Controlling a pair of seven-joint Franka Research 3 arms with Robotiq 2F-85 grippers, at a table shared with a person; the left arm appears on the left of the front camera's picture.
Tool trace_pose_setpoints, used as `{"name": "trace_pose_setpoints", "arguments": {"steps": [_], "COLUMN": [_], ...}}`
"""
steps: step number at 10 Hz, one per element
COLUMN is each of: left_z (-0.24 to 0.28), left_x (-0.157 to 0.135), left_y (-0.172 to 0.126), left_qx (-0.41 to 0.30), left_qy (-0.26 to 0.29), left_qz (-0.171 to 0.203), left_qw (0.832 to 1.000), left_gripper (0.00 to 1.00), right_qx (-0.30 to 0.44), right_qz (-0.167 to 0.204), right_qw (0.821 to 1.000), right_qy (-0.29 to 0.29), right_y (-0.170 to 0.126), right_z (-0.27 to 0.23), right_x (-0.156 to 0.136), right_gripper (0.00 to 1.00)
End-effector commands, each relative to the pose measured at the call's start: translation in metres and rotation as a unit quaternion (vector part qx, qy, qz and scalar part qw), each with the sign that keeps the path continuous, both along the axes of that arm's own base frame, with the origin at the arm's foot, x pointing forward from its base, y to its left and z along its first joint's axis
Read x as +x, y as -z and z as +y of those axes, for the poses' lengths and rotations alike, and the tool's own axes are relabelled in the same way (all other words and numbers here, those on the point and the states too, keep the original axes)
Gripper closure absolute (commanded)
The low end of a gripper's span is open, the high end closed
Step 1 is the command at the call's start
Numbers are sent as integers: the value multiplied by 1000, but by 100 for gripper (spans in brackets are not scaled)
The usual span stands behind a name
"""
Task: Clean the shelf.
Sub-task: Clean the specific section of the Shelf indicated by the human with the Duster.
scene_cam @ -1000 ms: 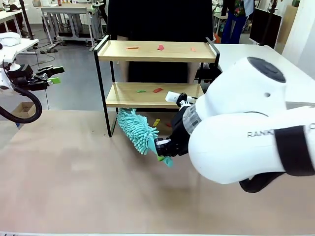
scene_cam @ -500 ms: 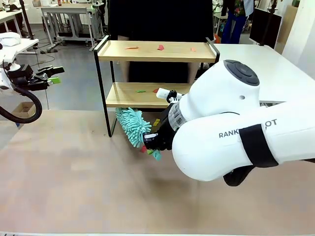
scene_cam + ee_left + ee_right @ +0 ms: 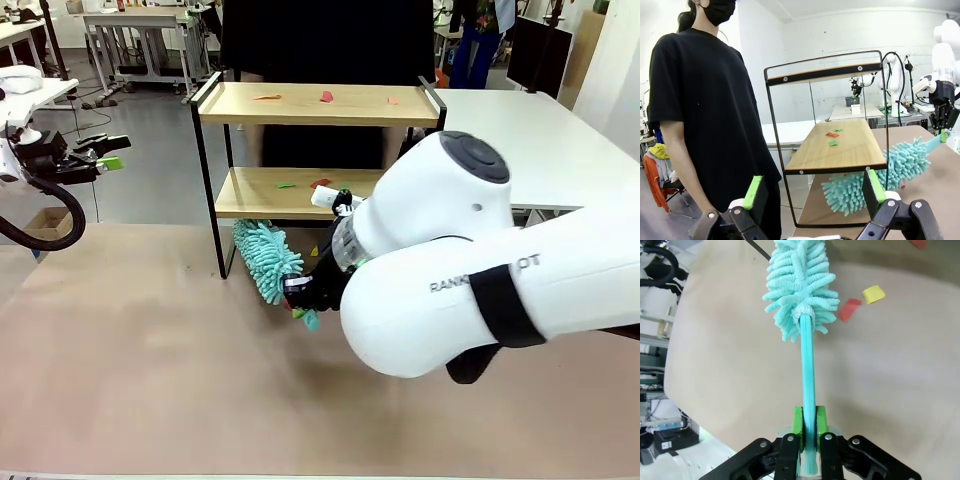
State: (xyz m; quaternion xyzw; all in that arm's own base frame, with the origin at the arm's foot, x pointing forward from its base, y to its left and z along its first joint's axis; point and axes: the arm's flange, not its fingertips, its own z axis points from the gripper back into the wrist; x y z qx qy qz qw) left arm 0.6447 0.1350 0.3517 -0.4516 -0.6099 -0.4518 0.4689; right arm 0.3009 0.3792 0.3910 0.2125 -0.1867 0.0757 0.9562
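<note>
The shelf (image 3: pixel 300 112) stands at the table's far side, with small red, orange and green paper scraps (image 3: pixel 327 96) on both wooden boards. My right gripper (image 3: pixel 300 290) is shut on the handle of a teal fluffy duster (image 3: pixel 263 258). The duster head lies on the tabletop under the lower board, by the shelf's front left leg. In the right wrist view the handle (image 3: pixel 807 365) runs straight out from my right gripper (image 3: pixel 809 422). A red scrap (image 3: pixel 849 309) and a yellow scrap (image 3: pixel 873 293) lie beside the head. My left gripper (image 3: pixel 105 152) hovers open far left, off the table.
A person in black stands behind the shelf (image 3: pixel 850 150), seen at the left (image 3: pixel 700 100) in the left wrist view. The brown tabletop (image 3: pixel 150 350) in front is bare. My bulky right arm (image 3: pixel 450 290) covers the right half. A white table (image 3: pixel 540 130) adjoins at the right.
My right arm has swung left and slightly away from me, carrying the duster head leftward along the tabletop under the shelf. The left arm has not moved.
</note>
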Motion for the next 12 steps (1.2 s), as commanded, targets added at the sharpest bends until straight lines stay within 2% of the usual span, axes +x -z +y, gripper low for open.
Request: {"name": "trace_pose_setpoints", "arguments": {"steps": [1, 4, 7, 12], "left_z": [1, 1, 1, 1], "left_x": [-2, -2, -2, -2], "left_y": [-3, -3, -3, -3], "left_qx": [0, 0, 0, 0], "left_qy": [-1, -1, -1, -1], "left_qz": [-5, -5, -5, -5], "left_qw": [1000, 1000, 1000, 1000], "left_gripper": [0, 0, 0, 0], "right_qx": [17, 14, 31, 41], "right_qz": [-12, -36, -52, -50], "right_qw": [999, 993, 991, 990], "right_qy": [47, 116, 115, 121], "right_y": [10, 23, 37, 57], "right_z": [46, 67, 88, 108], "right_x": [12, 14, 19, 40], "right_gripper": [87, 87, 87, 87]}}
